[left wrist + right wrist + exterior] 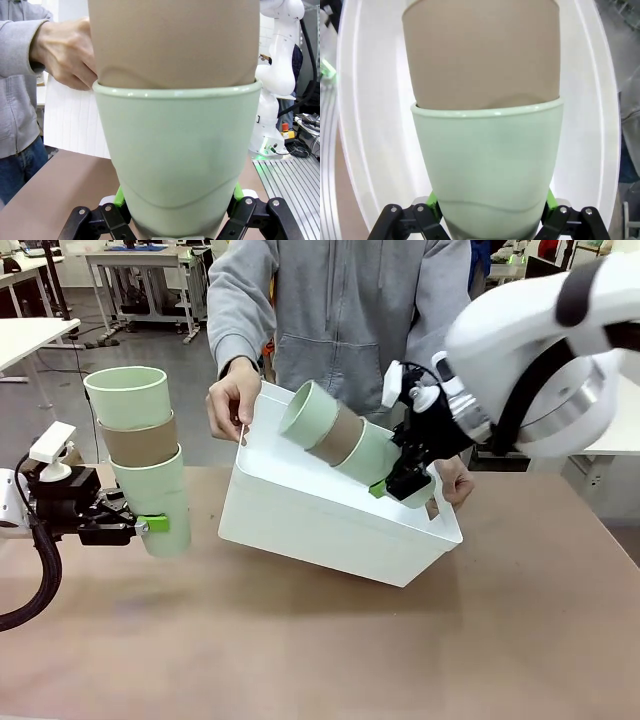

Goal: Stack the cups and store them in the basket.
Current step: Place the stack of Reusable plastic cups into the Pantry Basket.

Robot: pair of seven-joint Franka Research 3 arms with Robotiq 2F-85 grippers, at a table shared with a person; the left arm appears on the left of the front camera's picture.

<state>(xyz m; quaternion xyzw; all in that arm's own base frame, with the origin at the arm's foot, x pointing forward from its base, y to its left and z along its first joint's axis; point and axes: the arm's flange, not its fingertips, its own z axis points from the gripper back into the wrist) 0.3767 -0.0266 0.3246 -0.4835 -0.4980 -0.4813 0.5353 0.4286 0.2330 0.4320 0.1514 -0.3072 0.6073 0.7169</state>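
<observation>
We see one stack of mint-green and tan matte tapered cups point(340, 440) held tilted over the opening of the white rectangular plastic basket point(300, 520), clamped at its base by the right tool point(395, 483). A person's hands point(232, 400) hold the basket tilted at the far edge of the brown worktop point(300, 640). Near the left edge, the left tool point(158, 525) grips a second, upright stack of cups point(140, 440) above the worktop.
</observation>
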